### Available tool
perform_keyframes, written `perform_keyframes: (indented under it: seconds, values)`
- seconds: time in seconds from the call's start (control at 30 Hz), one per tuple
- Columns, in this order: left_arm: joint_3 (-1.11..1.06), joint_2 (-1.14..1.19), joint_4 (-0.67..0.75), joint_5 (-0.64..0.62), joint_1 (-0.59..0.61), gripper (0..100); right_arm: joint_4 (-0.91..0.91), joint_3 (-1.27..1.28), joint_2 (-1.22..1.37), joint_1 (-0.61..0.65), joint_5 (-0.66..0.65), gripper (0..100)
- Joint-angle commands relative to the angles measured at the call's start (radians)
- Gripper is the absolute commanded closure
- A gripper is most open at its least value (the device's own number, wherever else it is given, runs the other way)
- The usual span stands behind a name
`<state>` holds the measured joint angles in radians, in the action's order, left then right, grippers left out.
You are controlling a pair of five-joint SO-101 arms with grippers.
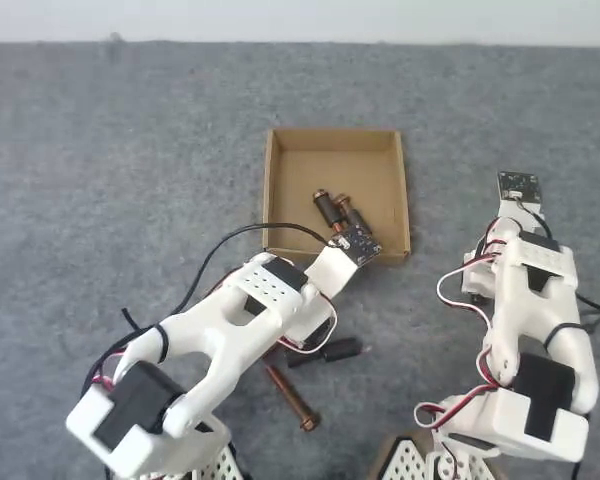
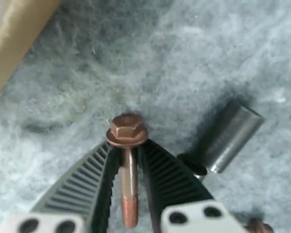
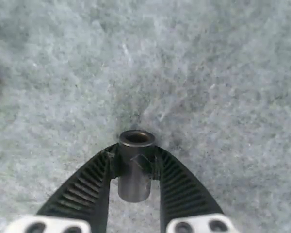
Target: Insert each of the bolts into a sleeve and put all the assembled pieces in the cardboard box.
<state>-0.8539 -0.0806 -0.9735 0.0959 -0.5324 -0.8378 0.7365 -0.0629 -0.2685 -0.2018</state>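
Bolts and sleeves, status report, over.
Left tool shut on bolt. Right tool shut on sleeve. Assembled pieces in cardboard box. Two spare sleeves, spare bolt loose beside left tool.

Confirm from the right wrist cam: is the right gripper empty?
No, the right gripper is shut on a dark sleeve, held between its two fingers.

The left arm [image 1: 230, 330] and right arm [image 1: 535, 320] are chunky white plastic with black servos [image 1: 545, 395], red-white-black wires [image 1: 442, 290] looping around, plus black ribbed fingers [image 2: 82, 189] on white screw-holed mounts [image 2: 191, 216].
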Motion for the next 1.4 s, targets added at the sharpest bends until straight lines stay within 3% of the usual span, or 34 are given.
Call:
perform_keyframes:
  seconds: [0.0,0.17,0.33,0.5,0.97,1.13,1.37]
  values:
    - [0.036,-0.017,-0.005,-0.015,0.009,99,-0.010,-0.058,-0.007,-0.013,-0.012,99.2]
    - [-0.001,-0.190,-0.003,-0.020,0.095,99,-0.010,-0.058,-0.007,-0.013,-0.012,99.2]
    - [-0.048,-0.397,0.000,-0.164,0.239,99,-0.010,-0.058,-0.007,-0.013,-0.012,99.2]
    - [-0.102,-0.534,0.014,-0.190,0.331,99,-0.010,-0.058,-0.005,-0.013,-0.012,99.2]
    - [-0.220,-0.572,0.290,-0.192,0.595,99,0.004,-0.061,-0.004,-0.001,-0.012,99.2]
    - [-0.311,-0.572,0.473,-0.192,0.661,99,0.087,-0.066,-0.005,0.047,-0.014,99.2]
    - [-0.367,-0.572,0.591,-0.192,0.664,99,0.133,-0.186,0.002,0.051,-0.149,99.2]
